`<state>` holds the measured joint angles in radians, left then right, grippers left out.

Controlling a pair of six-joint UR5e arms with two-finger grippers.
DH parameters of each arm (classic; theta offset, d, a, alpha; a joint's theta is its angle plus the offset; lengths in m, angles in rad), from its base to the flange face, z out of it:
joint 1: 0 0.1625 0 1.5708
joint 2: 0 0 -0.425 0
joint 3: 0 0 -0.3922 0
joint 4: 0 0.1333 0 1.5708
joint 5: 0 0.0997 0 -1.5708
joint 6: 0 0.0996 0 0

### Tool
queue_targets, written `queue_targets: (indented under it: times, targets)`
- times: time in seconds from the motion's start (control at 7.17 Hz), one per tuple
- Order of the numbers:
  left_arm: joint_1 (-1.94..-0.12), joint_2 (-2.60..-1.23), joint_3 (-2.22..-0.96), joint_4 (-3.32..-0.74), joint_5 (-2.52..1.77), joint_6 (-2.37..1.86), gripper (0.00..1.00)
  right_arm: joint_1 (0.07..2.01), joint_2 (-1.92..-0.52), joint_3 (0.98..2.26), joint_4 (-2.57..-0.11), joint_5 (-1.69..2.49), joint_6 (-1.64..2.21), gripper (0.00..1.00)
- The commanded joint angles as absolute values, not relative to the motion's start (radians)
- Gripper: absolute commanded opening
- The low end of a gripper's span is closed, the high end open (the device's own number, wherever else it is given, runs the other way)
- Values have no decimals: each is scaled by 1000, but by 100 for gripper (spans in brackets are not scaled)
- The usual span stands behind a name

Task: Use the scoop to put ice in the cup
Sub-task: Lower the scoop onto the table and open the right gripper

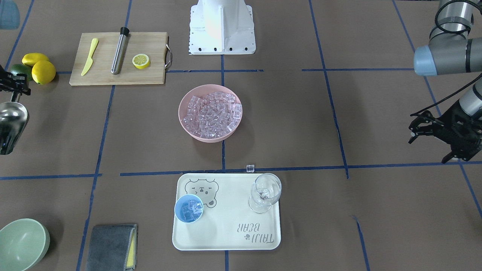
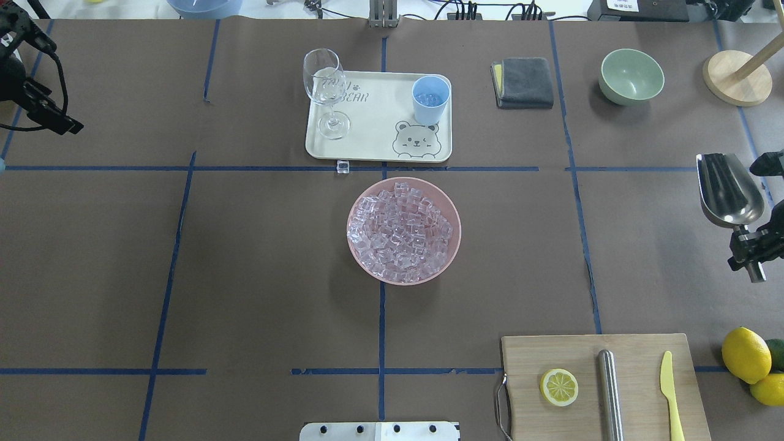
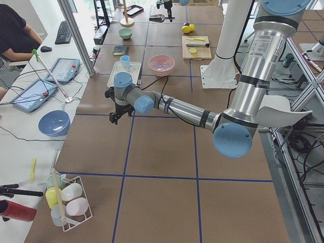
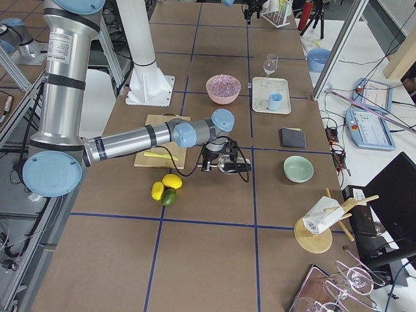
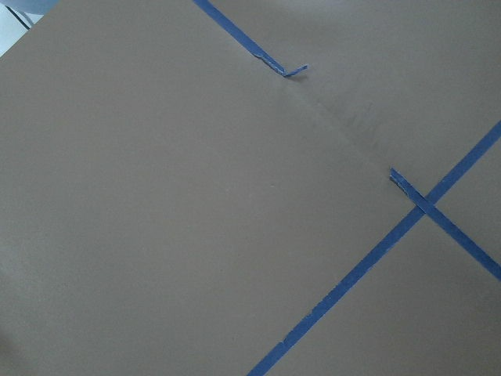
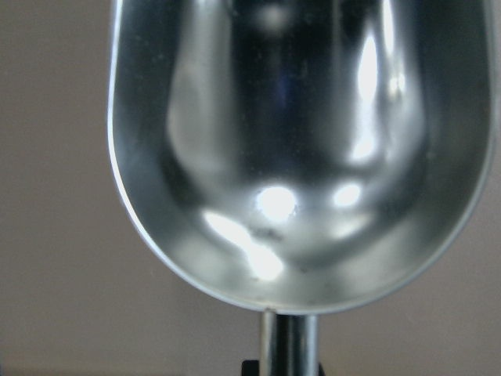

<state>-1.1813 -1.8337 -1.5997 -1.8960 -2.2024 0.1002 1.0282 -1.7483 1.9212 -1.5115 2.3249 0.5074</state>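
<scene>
in the overhead view the right claw (image 2: pixel 750 244) sits at the table's 3 o'clock edge, its fingers clamped on the thin handle of the scoop (image 2: pixel 729 190). the scoop's trough points toward 12 o'clock from the claw, and the wrist view shows it bare and shiny inside. the ice (image 2: pixel 401 229) fills the pink bowl (image 2: pixel 361 257), well apart at the claw's 9 o'clock. the cup (image 2: pixel 430 101), with a few cubes in it, stands on the tray (image 2: pixel 380 125) at about 10 o'clock from the claw. one loose cube (image 2: pixel 343 166) lies on the table just beside the tray, at 6 o'clock from the wine glass (image 2: pixel 324 86). the left claw (image 1: pixel 429 147) hangs spread apart, holding nothing, far from all of these.
</scene>
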Motion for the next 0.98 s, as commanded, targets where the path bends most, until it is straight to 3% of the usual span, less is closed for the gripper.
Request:
queue_targets:
  times: [0.0,0.84]
  targets:
    - [-1181,-1839,-1600,-1896,-2201,98,100,904,-1756,1852,-1334,2281,658,0]
    - [-1187,-1853,-1603,-1896,-2201,95,100,897,-1715,1796,-1331,2358,650,0]
